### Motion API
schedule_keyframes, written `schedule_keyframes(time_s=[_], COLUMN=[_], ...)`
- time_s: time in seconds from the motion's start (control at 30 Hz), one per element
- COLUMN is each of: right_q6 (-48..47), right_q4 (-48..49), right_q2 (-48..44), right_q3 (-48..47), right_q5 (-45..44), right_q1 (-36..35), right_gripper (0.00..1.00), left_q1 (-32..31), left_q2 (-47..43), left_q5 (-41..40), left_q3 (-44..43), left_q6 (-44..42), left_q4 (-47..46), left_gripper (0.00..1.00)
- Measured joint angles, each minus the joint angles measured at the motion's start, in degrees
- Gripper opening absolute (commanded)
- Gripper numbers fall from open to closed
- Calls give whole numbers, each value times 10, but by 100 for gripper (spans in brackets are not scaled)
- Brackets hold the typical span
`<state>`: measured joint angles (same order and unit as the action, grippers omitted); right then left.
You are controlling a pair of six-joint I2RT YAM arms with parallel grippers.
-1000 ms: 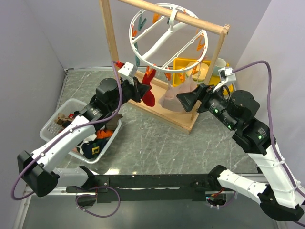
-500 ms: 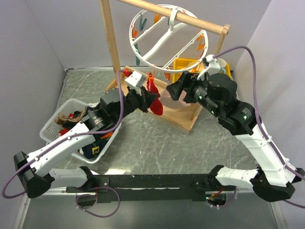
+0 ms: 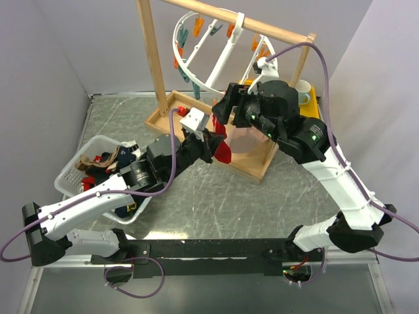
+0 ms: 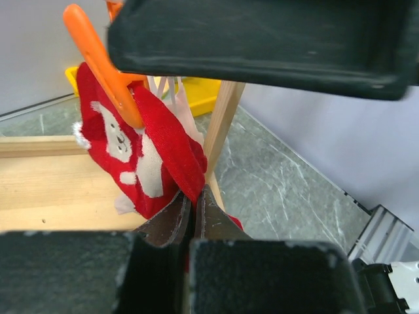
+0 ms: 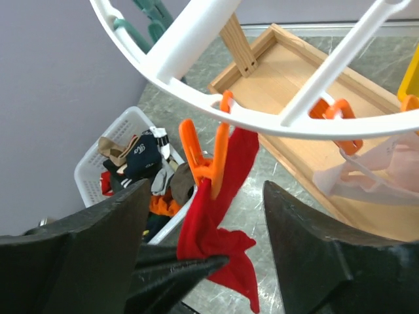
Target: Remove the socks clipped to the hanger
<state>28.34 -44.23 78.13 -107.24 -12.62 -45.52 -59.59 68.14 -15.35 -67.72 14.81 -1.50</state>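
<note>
The wooden rack [image 3: 150, 52] stands on the grey marbled table [image 3: 216, 196] at 12 o'clock from the table centre. It consists of two uprights, one crossbar and a flat rectangular base frame. The white slotted basket [image 3: 65, 175] sits at 9 o'clock, apart from the rack base. The yellow container [image 3: 315, 99] lies at 2 o'clock, behind the rack's right upright. A pale mug [image 3: 304, 91] is in or against it; which cannot be told. A black rail [image 3: 209, 248] runs along the 6 o'clock edge.

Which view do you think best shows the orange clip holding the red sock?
Right wrist: the orange clip shows whole, hanging from the hanger, pinching the red sock. Left wrist hides its top; top external barely shows it.
</note>
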Motion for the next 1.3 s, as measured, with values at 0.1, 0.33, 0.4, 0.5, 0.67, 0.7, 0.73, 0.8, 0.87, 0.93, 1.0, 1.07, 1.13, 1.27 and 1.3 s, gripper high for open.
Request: schedule_keyframes(time_s=[0.1, 0.33, 0.4, 0.5, 0.67, 0.7, 0.73, 0.8, 0.87, 0.93, 1.0, 1.07, 1.13, 1.27, 1.3], right_q6=[-8, -23, -24, -25, -31, -31, -32, -35, -37, -38, -39, -40, -40, -42, -43], right_q4=[-14, -28, -28, -29, -21, -19, -17, -10, -4, 1, 2, 2, 7, 11, 15], right_q2=[20, 53, 60, 68, 68, 68, 68, 66, 62, 58, 53, 50, 42, 26, 22], right_q3=[-26, -52, -52, -51, -49, -48, -47, -44, -38, -32, -29, -29, -22, -5, -1], right_q5=[-14, -56, -62, -67, -75, -76, -78, -80, -80, -80, -81, -81, -82, -88, -88], right_q1=[-6, -19, -20, -21, -22, -23, -22, -22, -22, -22, -22, -22, -22, -22, -22], right_gripper=[79, 70, 68, 60, 33, 28, 26, 26, 26, 26, 26, 26, 26, 29, 30], left_q1=[-9, -29, -32, -36, -42, -43, -44, -47, -50, -51, -52, -52, -53, -54, -55], left_q2=[3, 15, 16, 17, 17, 17, 16, 15, 12, 7, 0, -11, -24, -64, -73], left_q5=[-16, -41, -43, -48, -56, -56, -56, -56, -56, -56, -56, -56, -56, -58, -60], left_q3=[0, -1, -2, -4, -4, -4, -4, -4, -3, 2, 9, 21, 34, 70, 76], left_q6=[-4, -12, -12, -16, -16, -16, -16, -15, -13, -6, 1, 13, 26, 60, 67], left_q4=[-7, -9, -8, -8, -8, -8, -8, -7, -6, -4, 0, 6, 18, 61, 74], left_gripper=[1, 1, 1, 1, 1, 1, 1, 1, 1, 1, 1, 1, 1, 1, 1])
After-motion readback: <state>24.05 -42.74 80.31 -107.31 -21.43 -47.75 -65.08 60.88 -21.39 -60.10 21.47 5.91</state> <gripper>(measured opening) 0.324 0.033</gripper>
